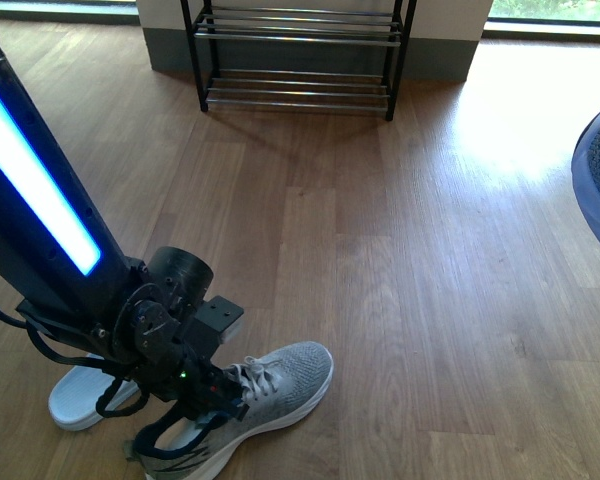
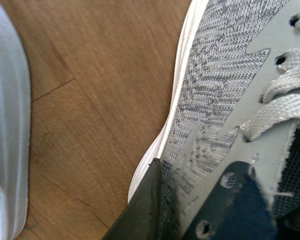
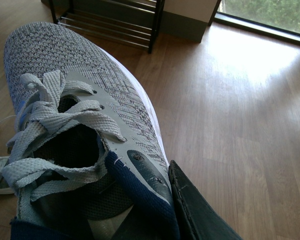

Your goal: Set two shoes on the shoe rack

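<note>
Two sneakers (image 1: 280, 380) (image 3: 65, 75) pinched: left claw (image 1: 200, 410), right claw (image 3: 157, 215).

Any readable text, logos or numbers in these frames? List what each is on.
None readable. The held sneaker, floor sneaker, slipper and rack show no print, logo or number. The left arm bears only a plain blue light strip.

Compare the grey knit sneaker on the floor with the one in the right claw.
The grey knit sneaker on the floor lies beside a pale slide slipper; the raised grey knit sneaker hangs in the right claw above the boards. The left claw grips the floor one's collar, the right claw the raised one's. Both have grey laces and navy lining.
</note>
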`<control>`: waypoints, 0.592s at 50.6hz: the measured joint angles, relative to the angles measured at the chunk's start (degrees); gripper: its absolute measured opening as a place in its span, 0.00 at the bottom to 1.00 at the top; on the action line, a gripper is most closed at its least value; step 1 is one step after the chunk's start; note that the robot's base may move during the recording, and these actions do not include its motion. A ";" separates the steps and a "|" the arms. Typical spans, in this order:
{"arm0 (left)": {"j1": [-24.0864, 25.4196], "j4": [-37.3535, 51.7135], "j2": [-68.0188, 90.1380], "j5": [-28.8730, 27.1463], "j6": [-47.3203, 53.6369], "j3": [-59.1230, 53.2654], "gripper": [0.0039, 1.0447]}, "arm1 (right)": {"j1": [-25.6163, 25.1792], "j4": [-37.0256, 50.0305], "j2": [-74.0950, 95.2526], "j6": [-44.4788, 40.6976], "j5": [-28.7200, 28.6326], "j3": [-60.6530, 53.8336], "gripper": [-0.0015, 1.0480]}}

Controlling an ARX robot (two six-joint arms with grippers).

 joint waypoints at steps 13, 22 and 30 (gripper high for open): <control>4.48 1.90 -1.68 -3.87 -3.50 -2.25 0.01 | 0.00 0.00 0.00 0.00 0.00 0.00 0.01; 5.29 2.29 -8.61 -1.92 -7.21 -7.28 0.01 | 0.00 0.00 0.00 0.00 0.00 0.00 0.01; 6.43 2.89 -19.85 -1.42 -9.49 -12.72 0.01 | 0.00 0.00 0.00 0.00 0.00 0.00 0.01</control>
